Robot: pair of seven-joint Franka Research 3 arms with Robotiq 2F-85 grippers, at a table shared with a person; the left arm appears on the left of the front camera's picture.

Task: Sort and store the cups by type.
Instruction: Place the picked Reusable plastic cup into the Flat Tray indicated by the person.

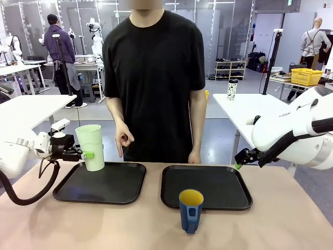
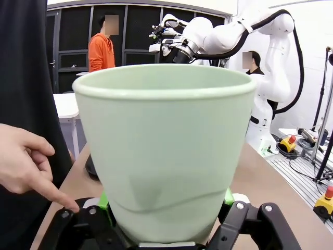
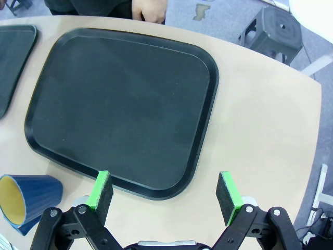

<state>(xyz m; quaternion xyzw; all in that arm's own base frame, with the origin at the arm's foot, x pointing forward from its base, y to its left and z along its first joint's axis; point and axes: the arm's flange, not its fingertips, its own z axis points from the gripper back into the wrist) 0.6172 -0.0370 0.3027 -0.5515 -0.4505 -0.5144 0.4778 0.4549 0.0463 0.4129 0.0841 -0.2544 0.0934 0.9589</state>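
I'm gripping the tumbler (image 1: pixel 91 146) low on its wall with the left gripper (image 1: pixel 88 154), jaws clamped on it, at the left tray's (image 1: pixel 119 187) far-left corner. It is not touching down. My right gripper (image 3: pixel 166 190) is hanging wide and empty over the right tray's (image 3: pixel 125 104) edge. The mug (image 1: pixel 191 208) is standing on the table (image 1: pixel 291 219), just in front of that tray. The person's hand (image 1: pixel 124 139) is hovering near the tumbler.

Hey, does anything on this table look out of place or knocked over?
Nothing spilled or toppled. The tumbler, gripped by the left hand at the left tray's far corner, leans slightly. The mug stands on bare table before the right tray, not on it.
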